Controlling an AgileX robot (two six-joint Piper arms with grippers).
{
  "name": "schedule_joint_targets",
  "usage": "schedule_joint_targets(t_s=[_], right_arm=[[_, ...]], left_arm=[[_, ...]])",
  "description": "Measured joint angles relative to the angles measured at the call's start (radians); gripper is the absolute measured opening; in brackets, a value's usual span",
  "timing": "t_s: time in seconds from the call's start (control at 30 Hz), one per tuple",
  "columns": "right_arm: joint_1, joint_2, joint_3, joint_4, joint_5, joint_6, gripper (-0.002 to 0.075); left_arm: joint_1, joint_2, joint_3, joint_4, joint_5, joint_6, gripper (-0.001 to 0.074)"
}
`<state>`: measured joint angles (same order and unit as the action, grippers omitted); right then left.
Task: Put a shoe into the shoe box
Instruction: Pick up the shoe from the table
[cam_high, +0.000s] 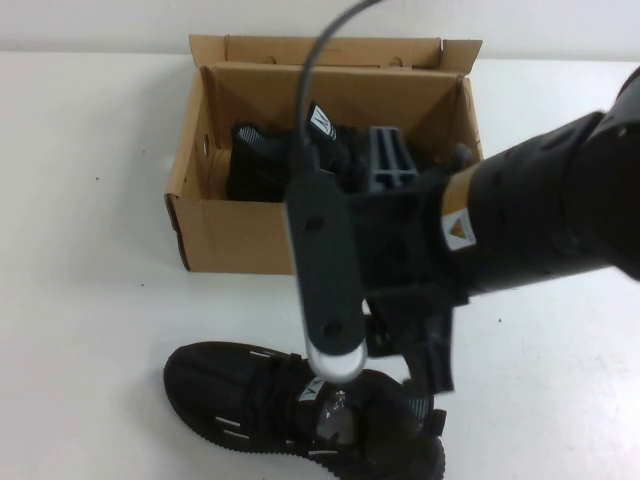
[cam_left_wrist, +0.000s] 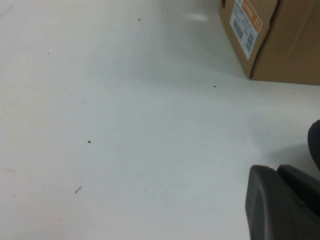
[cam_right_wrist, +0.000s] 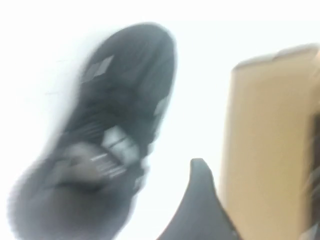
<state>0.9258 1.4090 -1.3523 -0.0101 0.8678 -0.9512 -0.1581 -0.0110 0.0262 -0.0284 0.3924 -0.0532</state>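
An open cardboard shoe box (cam_high: 240, 235) stands at the back of the table with one black shoe (cam_high: 255, 160) lying inside it. A second black shoe (cam_high: 240, 400) lies on the table in front of the box. My right gripper (cam_high: 410, 258) hovers over the gap between this shoe and the box's front wall, open and empty. In the right wrist view one of its fingers (cam_right_wrist: 200, 195) shows between the shoe (cam_right_wrist: 120, 100) and the box (cam_right_wrist: 265, 140). My left gripper (cam_left_wrist: 277, 172) is shut and empty, low over the bare table to the left of the box (cam_left_wrist: 285, 40).
The white table (cam_high: 90, 300) spreads out to the left of the box and shoe. The right arm and its wrist camera (cam_high: 325, 270) hide part of the box and the heel end of the front shoe. The box's orange label (cam_left_wrist: 245, 22) faces left.
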Motion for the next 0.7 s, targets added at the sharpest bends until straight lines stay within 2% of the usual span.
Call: schedule_joint_targets(t_s=[0.17, 0.33, 0.57, 0.7], right_arm=[[0.000, -0.006, -0.016, -0.001, 0.198, 0.285, 0.0445], [0.000, 0.040, -0.021, 0.067, 0.339, 0.536, 0.0415], [0.000, 0.150, -0.021, 0.181, 0.360, 0.615, 0.0378], [0.020, 0.204, -0.021, 0.167, 0.360, 0.655, 0.0375]], left_arm=[[0.000, 0.000, 0.000, 0.000, 0.000, 0.000, -0.0004], [0.000, 0.000, 0.000, 0.000, 0.000, 0.000, -0.0004], [0.000, 0.000, 0.000, 0.000, 0.000, 0.000, -0.0004], [0.000, 0.000, 0.000, 0.000, 0.000, 0.000, -0.0004]])
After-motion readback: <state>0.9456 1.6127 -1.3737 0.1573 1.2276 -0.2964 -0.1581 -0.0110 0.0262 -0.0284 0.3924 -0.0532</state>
